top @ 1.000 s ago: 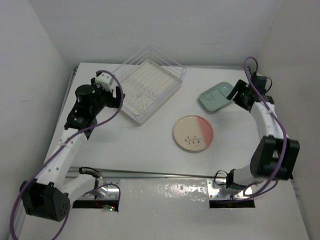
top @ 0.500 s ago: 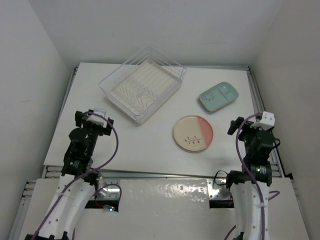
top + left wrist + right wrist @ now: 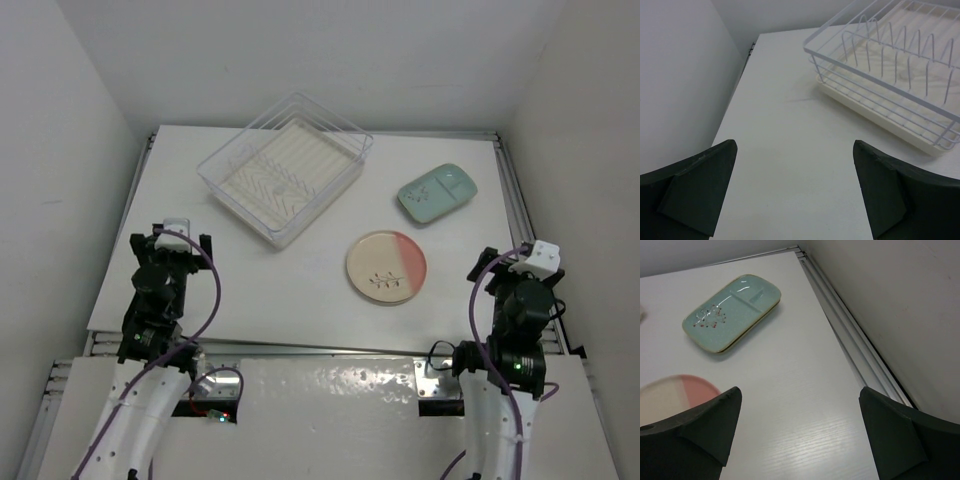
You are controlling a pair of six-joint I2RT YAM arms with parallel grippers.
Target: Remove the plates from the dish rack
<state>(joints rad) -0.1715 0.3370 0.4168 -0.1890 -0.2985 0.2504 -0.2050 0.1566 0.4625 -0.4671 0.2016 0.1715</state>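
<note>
Cream-and-pink plate (image 3: 386,267) and mint-green plate (image 3: 437,193) lie on table (image 3: 250,285), outside dish rack (image 3: 300,160).

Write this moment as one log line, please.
dish rack: no plates inside | pink-and-cream plate: on table | mint plate: on table | left gripper: open, empty | right gripper: open, empty

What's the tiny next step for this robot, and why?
Probably just park the arms. The dish rack looks empty, the round pink-and-cream plate and the mint-green plates lie on the table, and the left hand and right hand are open, holding nothing.
</note>
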